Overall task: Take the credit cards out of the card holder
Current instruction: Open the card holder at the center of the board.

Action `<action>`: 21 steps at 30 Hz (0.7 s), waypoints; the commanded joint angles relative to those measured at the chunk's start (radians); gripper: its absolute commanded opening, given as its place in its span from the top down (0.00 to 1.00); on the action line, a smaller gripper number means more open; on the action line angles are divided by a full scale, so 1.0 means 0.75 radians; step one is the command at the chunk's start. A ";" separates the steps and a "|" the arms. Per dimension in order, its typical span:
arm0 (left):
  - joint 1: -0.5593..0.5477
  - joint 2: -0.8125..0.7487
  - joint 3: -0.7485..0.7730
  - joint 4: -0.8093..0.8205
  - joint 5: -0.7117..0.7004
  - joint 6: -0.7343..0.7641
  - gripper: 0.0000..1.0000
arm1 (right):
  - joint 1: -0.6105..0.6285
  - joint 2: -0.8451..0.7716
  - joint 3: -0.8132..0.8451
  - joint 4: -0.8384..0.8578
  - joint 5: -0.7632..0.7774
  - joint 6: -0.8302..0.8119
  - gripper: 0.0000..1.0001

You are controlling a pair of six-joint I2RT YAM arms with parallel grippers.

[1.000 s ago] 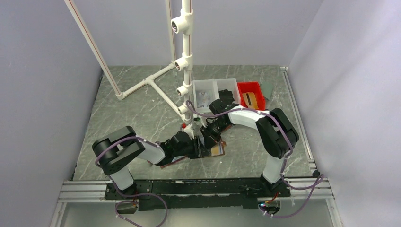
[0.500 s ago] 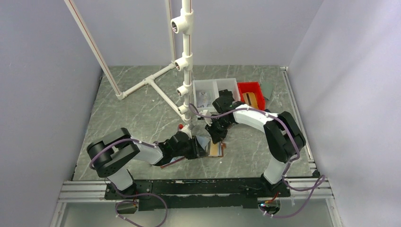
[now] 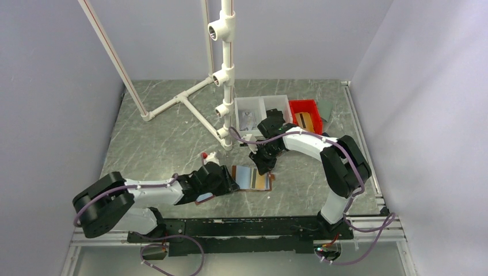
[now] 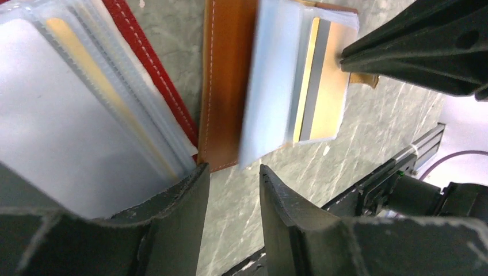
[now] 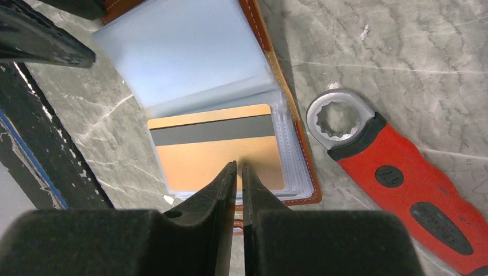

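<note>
- Your right pincer (image 5: 237, 165) has its fingers pressed almost together, with only a thin slit between them.
- Its tips rest on the near edge of the orange card (image 5: 213, 152), which sits in a clear sleeve. You cannot tell from either wrist view whether they pinch that sleeve.
- The tan card holder (image 5: 292, 123) lies open and flat on the surface (image 5: 403, 57), between the two arms. One clear sleeve (image 5: 184, 57) is fanned up above the orange card.
- Your left pincer (image 4: 233, 172) is partly spread and holds nothing; bare surface shows in the gap between its fingers.
- Its left finger overlaps the clear sleeves of a red-edged holder (image 4: 147, 63); whether it touches them is unclear.
- A red-handled wrench (image 5: 397, 184) lies just beside the tan holder's far edge.
</note>
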 commanded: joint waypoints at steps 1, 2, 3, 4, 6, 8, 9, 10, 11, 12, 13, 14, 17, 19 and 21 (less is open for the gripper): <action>0.011 -0.132 0.000 -0.207 -0.042 0.150 0.56 | 0.011 0.032 -0.015 -0.017 0.096 -0.031 0.89; 0.009 -0.186 -0.006 -0.157 0.003 0.207 0.56 | 0.011 0.032 -0.015 -0.018 0.095 -0.029 0.89; 0.010 -0.238 -0.013 -0.120 0.046 0.263 0.56 | 0.011 0.032 -0.015 -0.019 0.092 -0.029 0.89; 0.010 -0.292 -0.017 -0.101 0.079 0.302 0.54 | 0.011 0.030 -0.014 -0.020 0.091 -0.028 0.89; 0.010 -0.373 -0.020 -0.087 0.132 0.347 0.44 | 0.011 0.025 -0.009 -0.023 0.078 -0.025 0.89; 0.011 -0.416 -0.028 -0.045 0.174 0.375 0.36 | 0.011 0.021 -0.005 -0.027 0.065 -0.025 0.88; 0.012 -0.421 -0.035 -0.009 0.195 0.377 0.32 | 0.011 0.019 -0.003 -0.028 0.056 -0.027 0.88; 0.012 -0.419 -0.047 0.048 0.216 0.376 0.31 | 0.011 0.017 -0.002 -0.030 0.051 -0.026 0.88; 0.012 -0.409 -0.053 0.096 0.233 0.366 0.30 | 0.011 0.017 -0.001 -0.031 0.047 -0.027 0.88; 0.012 -0.389 -0.057 0.146 0.256 0.357 0.30 | 0.011 0.017 0.000 -0.032 0.042 -0.025 0.88; 0.012 -0.362 -0.054 0.197 0.278 0.353 0.31 | 0.010 0.016 0.000 -0.034 0.039 -0.024 0.88; 0.012 -0.328 -0.044 0.223 0.290 0.347 0.32 | 0.009 0.017 0.001 -0.036 0.032 -0.025 0.88; 0.012 -0.185 0.004 0.272 0.306 0.336 0.44 | 0.007 0.019 0.007 -0.042 0.011 -0.023 0.88; 0.012 -0.078 0.034 0.313 0.317 0.323 0.46 | 0.003 0.020 0.009 -0.046 0.003 -0.023 0.88; 0.012 0.042 0.052 0.367 0.312 0.304 0.48 | -0.003 0.018 0.008 -0.043 -0.002 -0.021 0.88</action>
